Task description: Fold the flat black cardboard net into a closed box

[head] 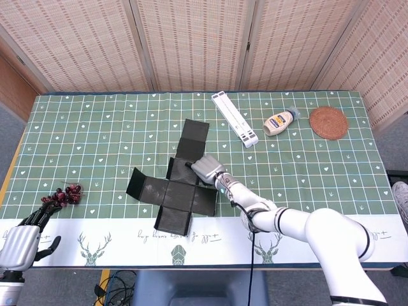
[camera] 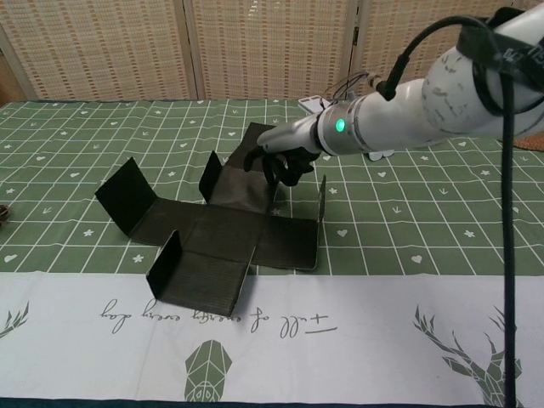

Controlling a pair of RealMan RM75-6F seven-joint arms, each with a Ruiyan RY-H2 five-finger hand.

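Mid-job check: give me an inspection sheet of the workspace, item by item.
Surface: table under a green grid-pattern cloth with a white front border.
Job's things: black cardboard net lies open, several outer flaps raised, not yet a box.
Clutter: white folding stand, squeeze bottle, woven coaster, dark grape bunch.
Hands: right hand rests on the net's far panels; left hand at the near table edge, holding nothing.
Cables: black cable hangs beside the right arm.
Surroundings: woven folding screens behind the table.
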